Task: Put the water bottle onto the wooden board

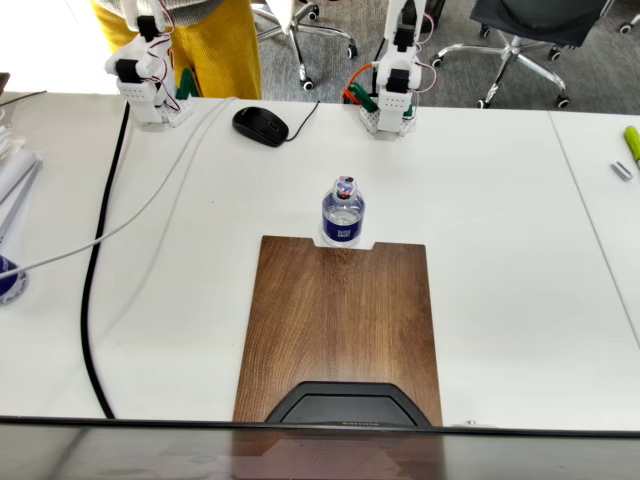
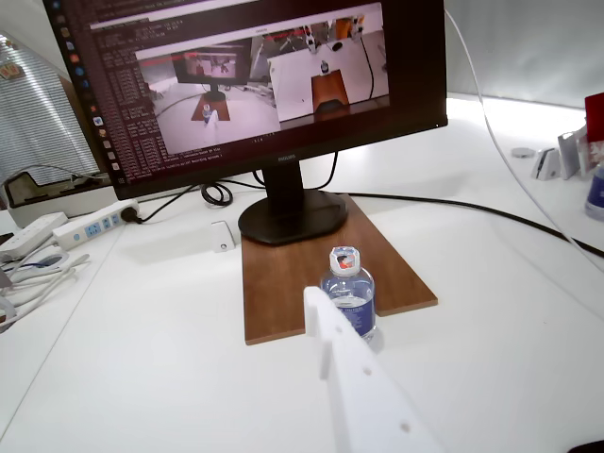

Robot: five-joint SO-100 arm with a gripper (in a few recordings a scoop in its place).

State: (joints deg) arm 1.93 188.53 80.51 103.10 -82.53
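Nothing done yet: water bottle is parked upright in the wooden board notch, ungrabbed; gripper state can't be told.

Water bottle blue-labelled; wooden board dark-brown grained.

A small clear water bottle with a blue label and reddish-and-white cap stands upright at the near edge of a dark-brown wooden board on a white surface. One white gripper finger reaches in from below, its tip just left of the bottle. A black monitor stand rests on the board's far end, with a white power strip at left.
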